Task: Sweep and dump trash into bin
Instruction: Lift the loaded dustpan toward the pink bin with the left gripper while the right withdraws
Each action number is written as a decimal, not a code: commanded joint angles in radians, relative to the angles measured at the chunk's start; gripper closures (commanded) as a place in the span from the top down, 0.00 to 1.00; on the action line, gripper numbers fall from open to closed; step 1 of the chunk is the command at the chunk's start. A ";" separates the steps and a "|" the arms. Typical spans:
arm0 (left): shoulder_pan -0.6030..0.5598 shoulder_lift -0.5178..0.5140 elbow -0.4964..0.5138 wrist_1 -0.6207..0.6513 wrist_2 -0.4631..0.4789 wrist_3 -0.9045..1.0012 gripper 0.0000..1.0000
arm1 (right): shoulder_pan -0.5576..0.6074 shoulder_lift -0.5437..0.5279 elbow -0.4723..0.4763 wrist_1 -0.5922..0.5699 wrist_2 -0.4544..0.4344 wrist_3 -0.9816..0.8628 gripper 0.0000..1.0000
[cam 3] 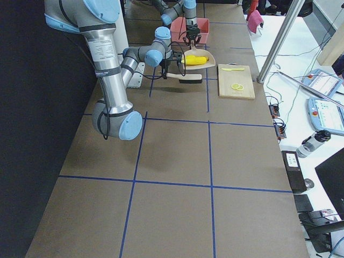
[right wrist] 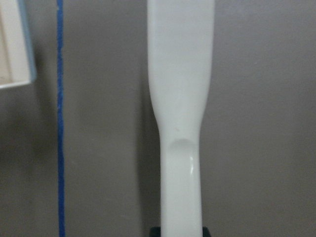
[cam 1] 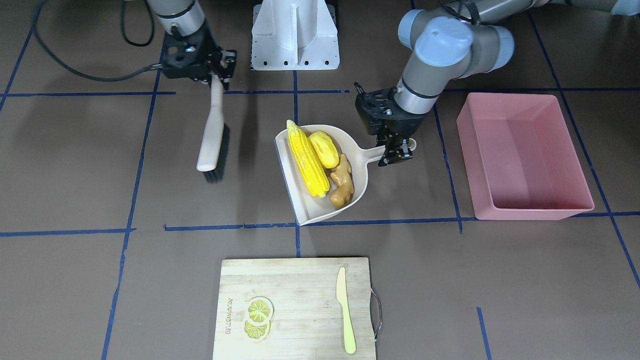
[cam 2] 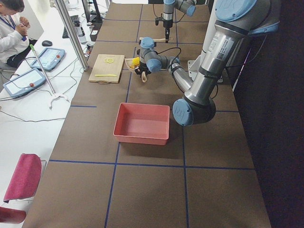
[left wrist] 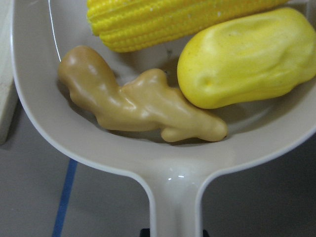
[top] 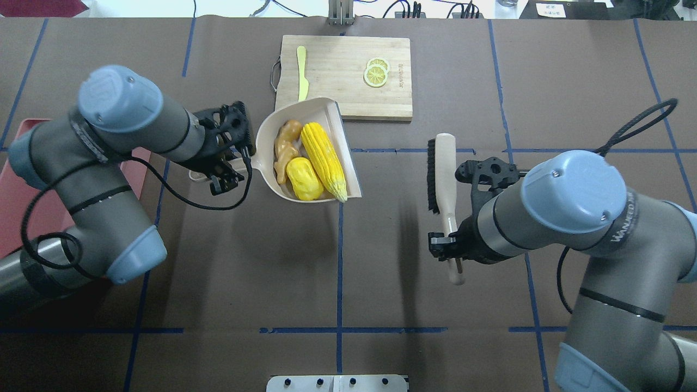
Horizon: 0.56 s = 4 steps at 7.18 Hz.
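Note:
The beige dustpan [cam 1: 306,212] holds all three pieces of trash: the corn cob [cam 1: 307,157], the yellow potato lump [cam 1: 324,149] and the tan ginger root [cam 1: 342,182]. My left gripper [cam 1: 396,150] is shut on the dustpan's handle and holds the pan a little above the table. The left wrist view shows the ginger [left wrist: 138,106], potato [left wrist: 247,64] and corn [left wrist: 173,19] inside the pan [left wrist: 177,182]. The pink bin [cam 1: 530,165] stands empty beside my left arm. My right gripper [cam 1: 217,75] is shut on the handle of a brush [cam 1: 212,135], apart from the pan.
A wooden cutting board [cam 1: 295,310] lies at the table's far side with two lemon slices [cam 1: 259,317] and a yellow-green knife [cam 1: 345,310] on it. Blue tape lines cross the brown table. The robot base [cam 1: 295,35] stands between the arms.

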 commanded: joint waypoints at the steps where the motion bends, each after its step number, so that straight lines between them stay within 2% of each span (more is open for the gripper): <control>1: -0.151 0.033 -0.072 0.078 -0.122 -0.001 0.32 | 0.070 -0.070 0.016 0.004 0.040 -0.025 0.00; 4: -0.305 0.167 -0.179 0.100 -0.229 0.037 0.32 | 0.096 -0.080 0.007 0.002 0.040 -0.072 0.00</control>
